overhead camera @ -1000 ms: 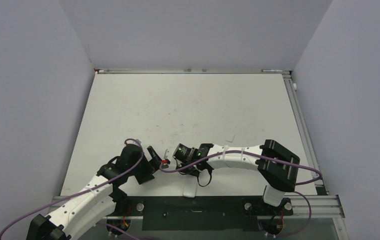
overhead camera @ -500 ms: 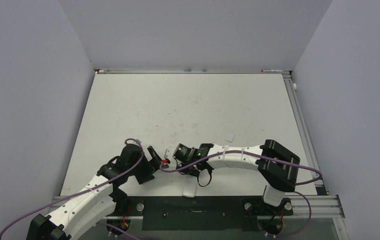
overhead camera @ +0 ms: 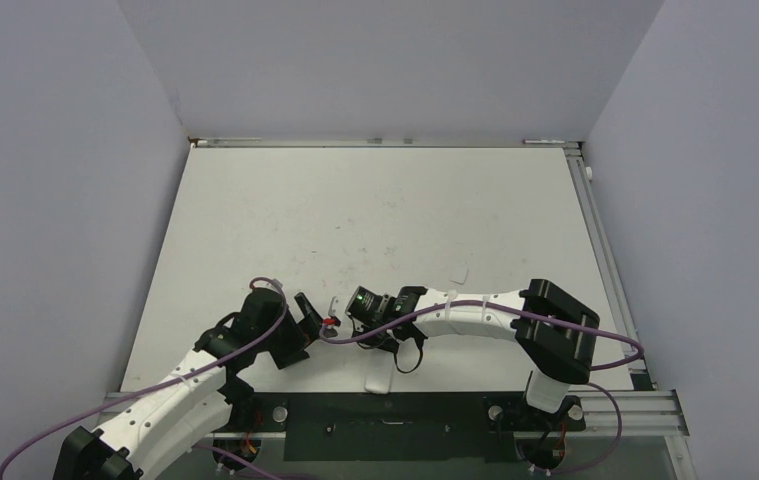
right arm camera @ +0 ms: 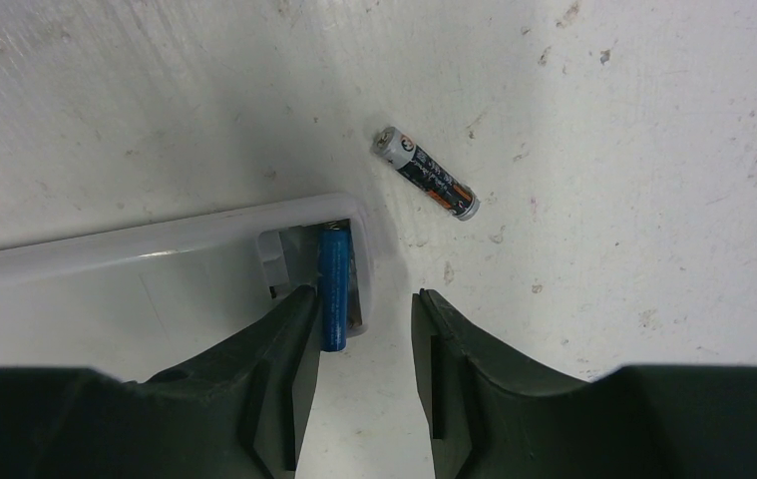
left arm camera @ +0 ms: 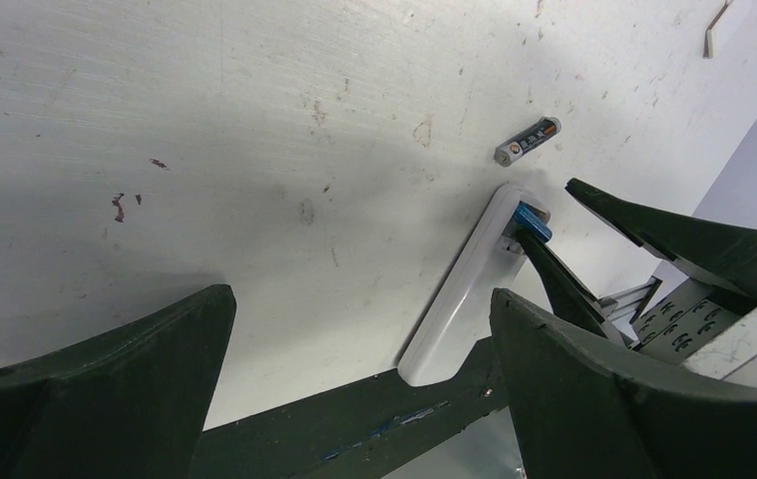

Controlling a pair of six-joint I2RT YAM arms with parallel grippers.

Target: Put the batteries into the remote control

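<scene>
The white remote control (right arm camera: 135, 289) lies back up at the table's near edge, its battery bay open at one end. A blue battery (right arm camera: 332, 284) sits in that bay, one end sticking out and resting against one finger of my right gripper (right arm camera: 366, 296), which stands open just above it with a clear gap to the other finger. The dark battery (right arm camera: 424, 172) lies loose on the table just beyond the remote. My left gripper (left arm camera: 362, 299) is wide open and empty, hovering left of the remote (left arm camera: 464, 299). It looks towards the blue battery (left arm camera: 532, 222) and the dark battery (left arm camera: 528, 141).
A small white cover piece (overhead camera: 461, 273) lies on the table right of and beyond the arms. The remote (overhead camera: 381, 378) reaches the table's front edge, next to the dark rail (left arm camera: 354, 429). Grey walls enclose the white table (overhead camera: 375, 210).
My right gripper's jaws have parted a little around the blue battery. Both arms have otherwise stayed put.
</scene>
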